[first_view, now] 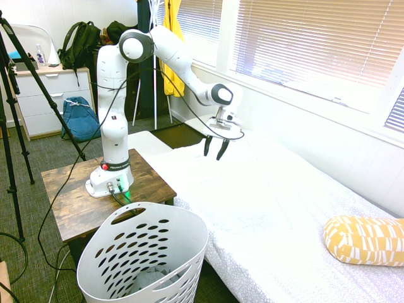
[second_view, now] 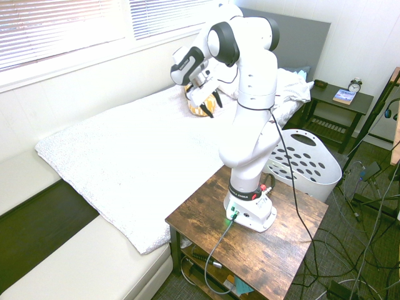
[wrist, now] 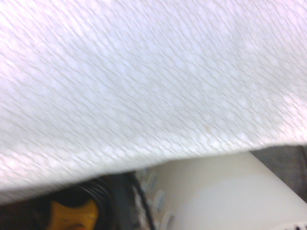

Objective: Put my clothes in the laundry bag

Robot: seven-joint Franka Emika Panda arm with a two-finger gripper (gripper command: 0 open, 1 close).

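My gripper (first_view: 214,149) hangs with fingers spread and nothing in them, over the white bedspread (first_view: 278,208). Only the first exterior view shows the grey T-shirt (first_view: 150,278) crumpled inside the laundry basket (first_view: 183,252), beside my table.

There is 1 white laundry basket (first_view: 142,252) with 1 grey T-shirt (first_view: 150,281) inside it, 1 bed (first_view: 278,208), 1 yellow-and-white pillow (first_view: 364,240), 1 wooden tabletop (first_view: 76,202), 1 blue backpack (first_view: 80,118), 1 yellow garment (first_view: 172,25), and 1 white dresser (first_view: 44,98).
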